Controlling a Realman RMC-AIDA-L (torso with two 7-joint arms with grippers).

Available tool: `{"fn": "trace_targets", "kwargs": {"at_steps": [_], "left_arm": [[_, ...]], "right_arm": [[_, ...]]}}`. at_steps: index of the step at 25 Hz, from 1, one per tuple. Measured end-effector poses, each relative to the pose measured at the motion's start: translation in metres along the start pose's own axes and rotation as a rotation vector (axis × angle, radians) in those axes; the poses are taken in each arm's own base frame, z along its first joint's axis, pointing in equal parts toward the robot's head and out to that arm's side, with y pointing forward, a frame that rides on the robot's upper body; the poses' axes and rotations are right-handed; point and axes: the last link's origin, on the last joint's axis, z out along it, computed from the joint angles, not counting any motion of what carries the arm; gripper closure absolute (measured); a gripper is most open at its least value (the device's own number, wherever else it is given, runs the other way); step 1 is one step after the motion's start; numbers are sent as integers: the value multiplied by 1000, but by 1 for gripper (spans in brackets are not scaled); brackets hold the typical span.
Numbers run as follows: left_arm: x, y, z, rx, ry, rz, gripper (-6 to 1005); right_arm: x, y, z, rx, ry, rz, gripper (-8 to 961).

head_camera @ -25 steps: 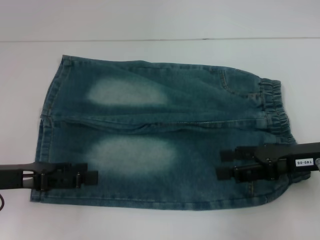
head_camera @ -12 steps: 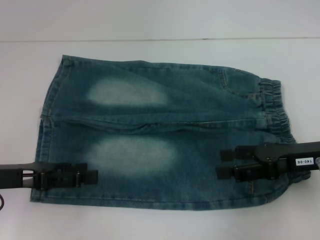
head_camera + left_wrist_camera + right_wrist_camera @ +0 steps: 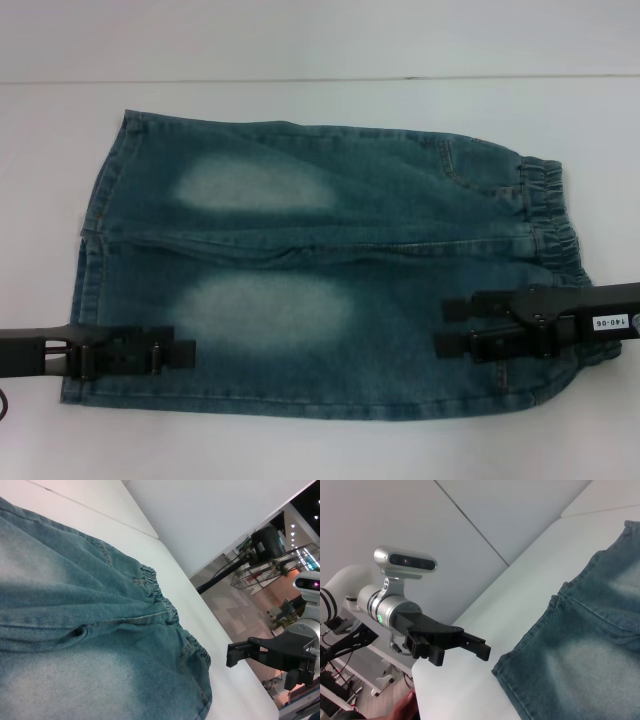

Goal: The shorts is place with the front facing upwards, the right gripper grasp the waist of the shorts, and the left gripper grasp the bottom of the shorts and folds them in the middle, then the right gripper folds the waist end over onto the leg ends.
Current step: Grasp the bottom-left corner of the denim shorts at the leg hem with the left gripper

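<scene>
Over flat shorts (image 3: 320, 275): left gripper (image 3: 185, 352) jaws probably parted; right gripper (image 3: 448, 328) jaws parted.

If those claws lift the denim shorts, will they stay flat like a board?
Probably not. The shorts lie limp with soft creases, so they would likely sag between grip points. The gathered waistband looks stretchy and may bunch. Denim looks thick, so fairly heavy for cloth.

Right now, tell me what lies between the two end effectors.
In the head view, only the near leg of the shorts spans between the left end effector and the right end effector: flat denim with a faded patch, nothing else on it.
</scene>
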Motion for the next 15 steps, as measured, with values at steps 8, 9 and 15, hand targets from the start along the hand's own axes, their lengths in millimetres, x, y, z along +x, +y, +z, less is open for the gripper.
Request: {"fn": "trace_targets", "kwargs": {"at_steps": [8, 9, 15], "left_arm": [[0, 0, 0, -1, -2, 1, 68], [0, 0, 0, -1, -2, 1, 68], [0, 0, 1, -2, -2, 0, 68]], "right_arm": [[0, 0, 0, -1, 0, 1, 9], [0, 0, 0, -1, 0, 1, 9], [0, 0, 0, -3, 0, 2, 8]]}}
